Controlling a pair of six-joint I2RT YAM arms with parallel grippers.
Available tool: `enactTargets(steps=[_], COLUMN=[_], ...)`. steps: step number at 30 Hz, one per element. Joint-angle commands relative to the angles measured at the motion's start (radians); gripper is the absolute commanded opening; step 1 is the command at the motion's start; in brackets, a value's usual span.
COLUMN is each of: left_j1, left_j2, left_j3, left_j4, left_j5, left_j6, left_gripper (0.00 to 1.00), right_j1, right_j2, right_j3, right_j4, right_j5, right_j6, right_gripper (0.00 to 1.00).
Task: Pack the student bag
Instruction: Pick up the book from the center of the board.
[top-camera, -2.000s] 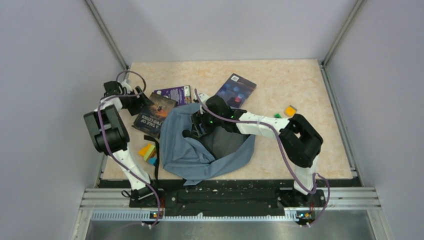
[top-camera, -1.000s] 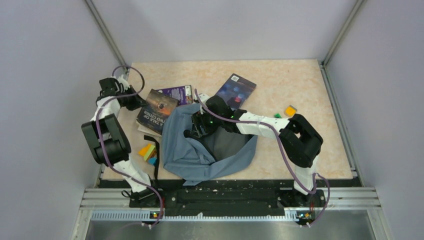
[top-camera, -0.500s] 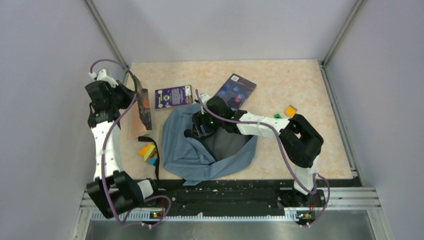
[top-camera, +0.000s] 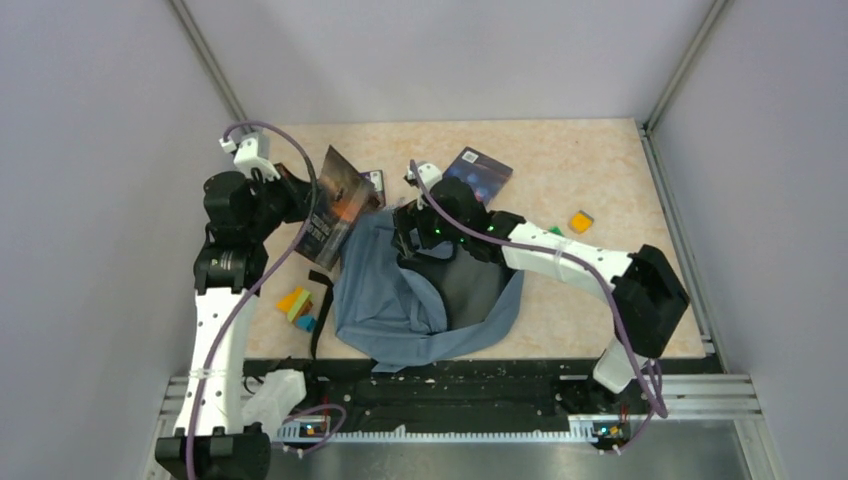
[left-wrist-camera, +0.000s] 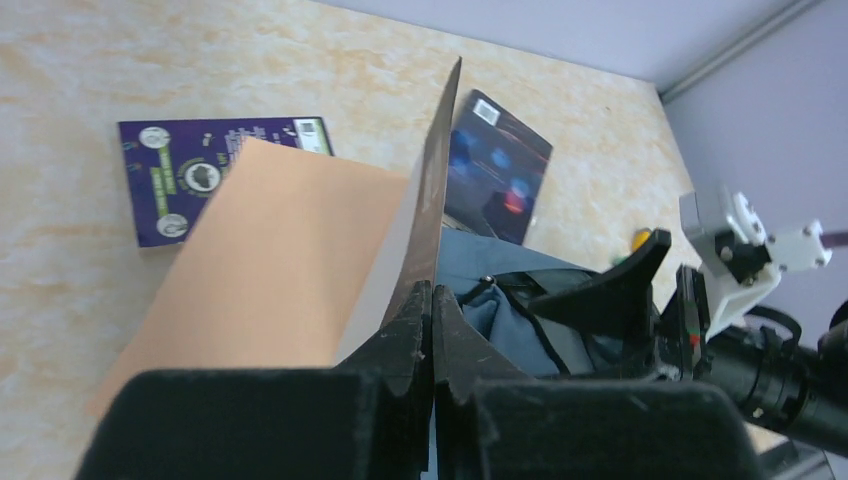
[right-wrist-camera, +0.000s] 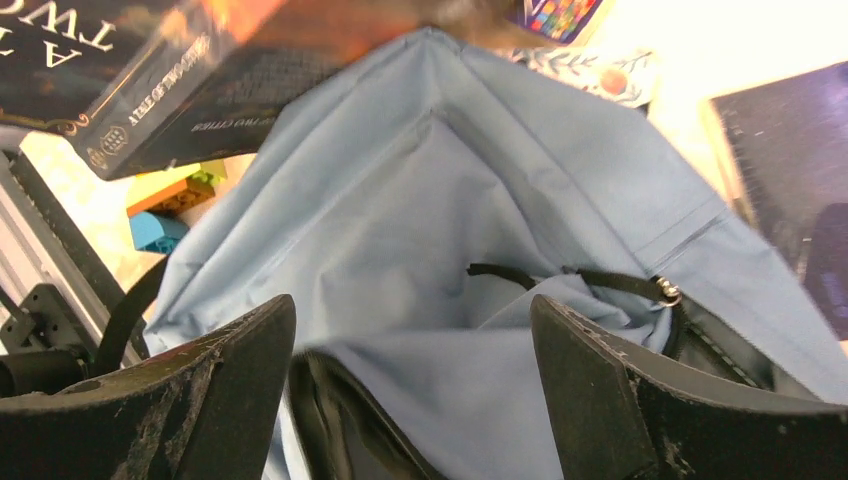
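The student bag (top-camera: 420, 300) lies grey-blue and crumpled in the middle of the table, its mouth facing the far side. My left gripper (top-camera: 297, 200) is shut on the edge of a dark paperback book (top-camera: 338, 205), which hangs tilted in the air just left of the bag's mouth. In the left wrist view the fingertips (left-wrist-camera: 420, 305) pinch the book's cover (left-wrist-camera: 438, 190) with the bag (left-wrist-camera: 510, 300) beyond. My right gripper (top-camera: 405, 228) stands open over the bag's mouth. Its fingers (right-wrist-camera: 245, 350) straddle the bag's fabric rim (right-wrist-camera: 440, 370) without closing on it.
A purple booklet (top-camera: 374, 181) lies partly hidden behind the held book, and a dark blue book (top-camera: 478, 171) lies beyond the bag. Coloured blocks (top-camera: 297, 305) sit left of the bag beside a black strap. An orange block (top-camera: 580, 221) and a green one (top-camera: 553, 231) lie at the right.
My left arm lifted the paperback off the table and swung it right, toward the bag's mouth. My right gripper opened wider and shifted slightly up and right with its arm.
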Motion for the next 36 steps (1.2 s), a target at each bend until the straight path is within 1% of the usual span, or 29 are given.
enactTargets(steps=[1, 3, 5, 10, 13, 18, 20, 23, 25, 31, 34, 36], left_j1=[-0.066, -0.119, -0.140, -0.153, -0.156, -0.173, -0.190, -0.224, -0.251, -0.354, -0.391, -0.401], left_j2=[-0.074, -0.088, -0.099, -0.122, -0.136, -0.134, -0.132, -0.130, -0.123, -0.098, -0.078, -0.062], left_j3=[0.105, 0.137, 0.165, 0.209, 0.201, 0.154, 0.115, 0.024, -0.045, -0.286, -0.390, -0.431], left_j4=[0.117, 0.105, 0.100, 0.110, 0.157, 0.272, 0.328, 0.456, 0.522, 0.696, 0.801, 0.834], left_j5=[0.022, 0.014, 0.021, 0.047, 0.069, 0.142, 0.152, 0.148, 0.142, 0.082, 0.059, 0.059], left_j6=[-0.015, -0.002, 0.001, -0.019, -0.051, -0.154, -0.187, -0.244, -0.278, -0.364, -0.409, -0.429], left_gripper=[0.00, 0.00, 0.00, 0.00, 0.00, 0.00, 0.00, 0.00, 0.00, 0.00, 0.00, 0.00], right_j1=[0.012, 0.009, -0.006, -0.074, -0.095, -0.101, -0.102, -0.101, -0.100, -0.102, -0.101, -0.099], right_j2=[-0.098, -0.134, -0.170, -0.274, -0.325, -0.367, -0.361, -0.372, -0.393, -0.493, -0.522, -0.529], right_j3=[0.018, -0.003, -0.028, -0.091, -0.131, -0.186, -0.198, -0.249, -0.300, -0.462, -0.536, -0.573], right_j4=[-0.030, -0.019, -0.007, 0.054, 0.098, 0.178, 0.203, 0.253, 0.287, 0.308, 0.344, 0.360], right_j5=[0.097, 0.117, 0.102, -0.017, -0.064, -0.100, -0.142, -0.162, -0.134, 0.008, 0.026, 0.028], right_j6=[-0.025, -0.024, -0.012, 0.047, 0.097, 0.176, 0.221, 0.292, 0.324, 0.369, 0.426, 0.466], right_gripper=[0.86, 0.89, 0.90, 0.92, 0.92, 0.95, 0.95, 0.95, 0.95, 0.95, 0.95, 0.95])
